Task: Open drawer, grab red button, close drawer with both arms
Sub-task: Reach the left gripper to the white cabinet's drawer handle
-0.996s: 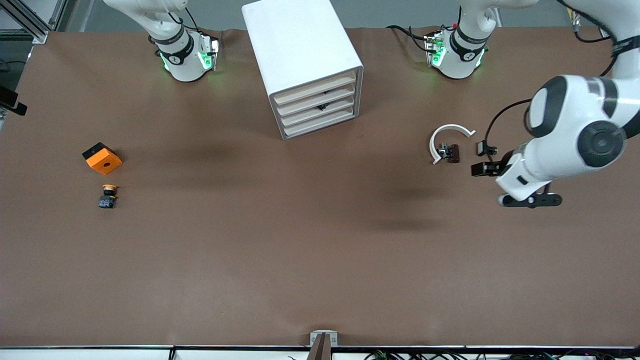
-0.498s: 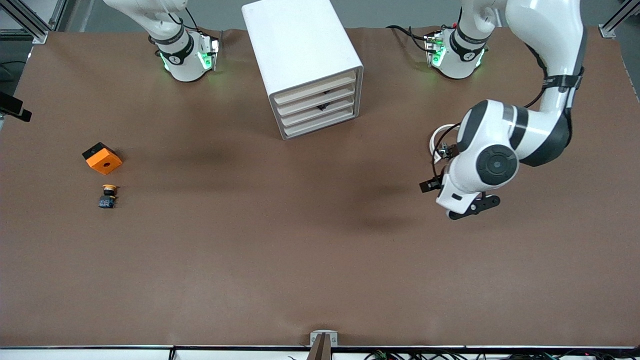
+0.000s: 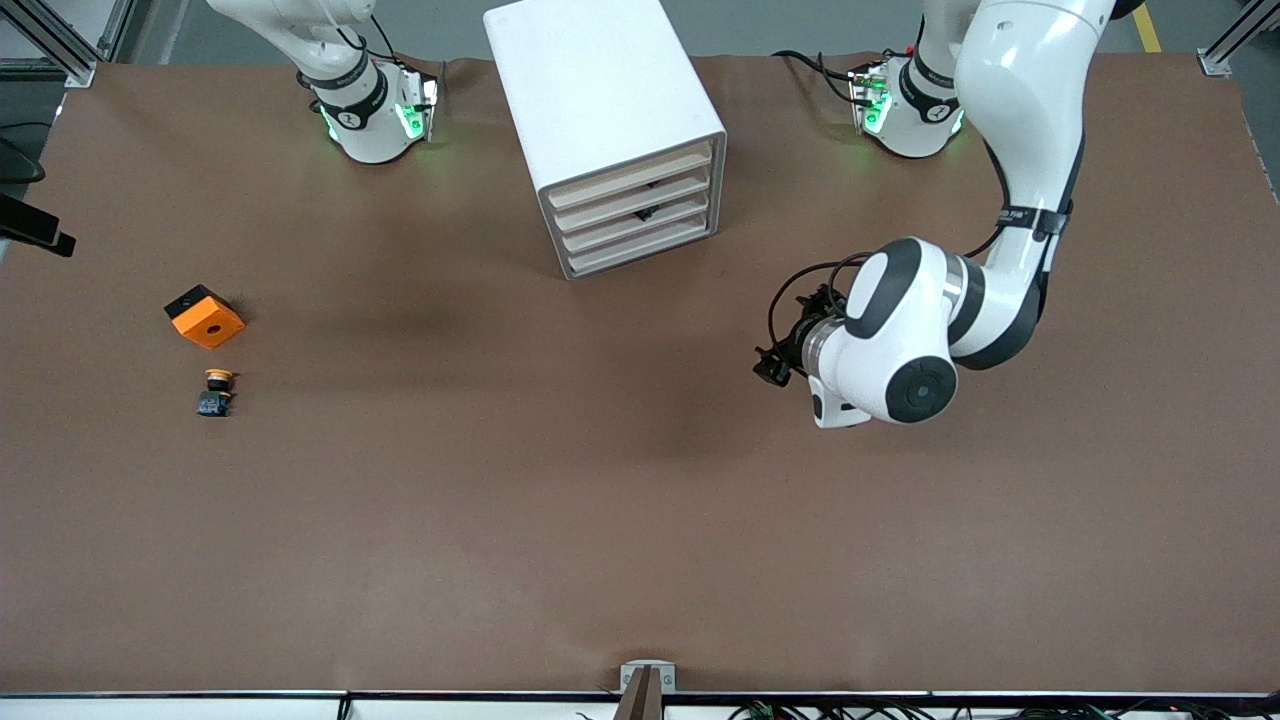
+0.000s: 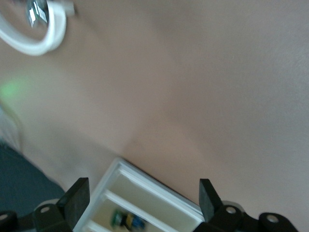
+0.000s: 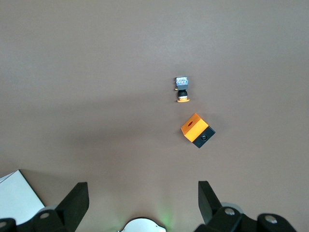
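At the right arm's end of the table an orange cube [image 3: 205, 318] with a black side sits on the brown table [image 3: 500, 500]. Just beside it, nearer the front camera, lies a small yellow-capped button [image 3: 216, 392], cap toward the cube. The right arm [image 3: 350, 90] waits with its wrist up out of the front view. The right gripper [image 5: 141, 188] hangs high over that end of the table, looking down on the cube and the yellow-capped button, its two fingers spread wide with nothing between them. In the middle of the table stands the white drawer cabinet [image 3: 600, 90], its four tiers facing the front camera and turned a little toward the left arm's end. A small dark item [image 3: 648, 212] shows in the third tier from the top, and the left wrist view catches a blurred bit of yellow and blue inside the cabinet. It is too small and smeared for me to say whether that is the button. The left arm [image 3: 1030, 120] bends down over the table toward its own end from the cabinet's front. The left gripper [image 3: 775, 365] is over bare table and aimed at the cabinet, with its fingers wide apart and empty. A white ring-shaped part [image 4: 36, 48] lies on the table near that arm.
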Action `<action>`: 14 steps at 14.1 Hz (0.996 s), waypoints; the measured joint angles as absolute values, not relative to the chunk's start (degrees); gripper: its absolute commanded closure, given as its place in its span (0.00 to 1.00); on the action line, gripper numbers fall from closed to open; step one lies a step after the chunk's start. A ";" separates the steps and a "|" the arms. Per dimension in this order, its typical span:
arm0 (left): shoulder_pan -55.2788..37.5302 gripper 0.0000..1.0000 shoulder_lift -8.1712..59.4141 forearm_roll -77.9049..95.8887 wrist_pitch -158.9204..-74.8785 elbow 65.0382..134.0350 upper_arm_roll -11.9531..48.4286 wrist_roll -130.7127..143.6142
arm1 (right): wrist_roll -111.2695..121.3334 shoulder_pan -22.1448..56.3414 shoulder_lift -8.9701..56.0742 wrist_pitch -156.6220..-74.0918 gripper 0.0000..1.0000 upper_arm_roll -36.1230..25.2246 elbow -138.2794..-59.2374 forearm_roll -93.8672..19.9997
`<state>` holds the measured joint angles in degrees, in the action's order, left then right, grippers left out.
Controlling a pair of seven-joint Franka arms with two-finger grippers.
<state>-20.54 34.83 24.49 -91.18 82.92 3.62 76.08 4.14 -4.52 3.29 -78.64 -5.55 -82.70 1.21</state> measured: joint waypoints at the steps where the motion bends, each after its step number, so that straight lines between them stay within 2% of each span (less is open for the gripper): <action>1: -20.33 0.00 36.13 27.36 -90.95 82.36 3.58 80.52 | 4.14 -4.48 3.51 -78.65 0.00 -5.46 -82.70 1.21; 4: -19.83 0.00 39.72 35.11 -89.41 81.94 3.55 95.95 | 4.14 -4.50 5.21 -78.66 0.00 -5.45 -82.80 1.77; 8: -20.28 0.00 42.75 45.27 -79.07 81.68 3.70 111.81 | 4.26 -4.78 9.27 -79.14 0.00 -5.67 -82.89 1.93; 12: -20.62 0.02 47.22 47.33 -72.65 83.70 4.42 122.17 | 1.61 -4.66 9.52 -79.23 0.00 -5.60 -82.54 1.01; 13: -20.70 0.19 48.17 47.37 -71.99 84.64 4.48 123.89 | 0.01 -4.64 9.51 -79.21 0.00 -5.58 -82.43 -0.14; 14: -20.72 0.28 49.02 47.41 -71.13 85.54 4.56 125.44 | -3.17 -4.64 9.50 -79.10 0.00 -5.59 -82.38 -1.48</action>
